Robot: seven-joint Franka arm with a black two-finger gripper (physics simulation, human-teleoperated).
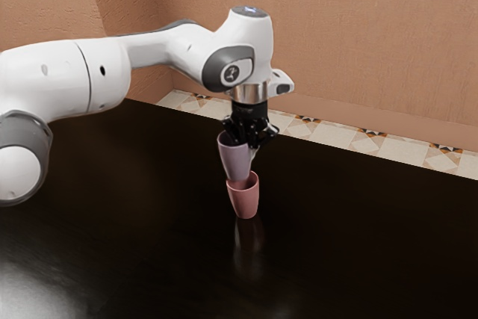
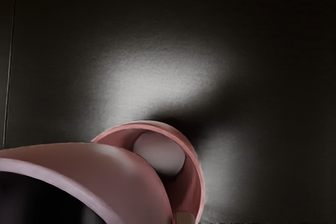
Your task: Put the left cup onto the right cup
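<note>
on the dark table, the pink cup could be toppled if the lilac cup, clamped at its rim by the gripper, is released off-centre inside it.

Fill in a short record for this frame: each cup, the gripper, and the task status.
upper cup: lilac cup, tilted, its base down inside the cup below
lower cup: pink cup, upright on the dark table
gripper: gripper clamped on the lilac cup's rim
contact: in the wrist view the lilac base lies within the pink rim
task status: cups partly nested, upper cup not yet released
</note>
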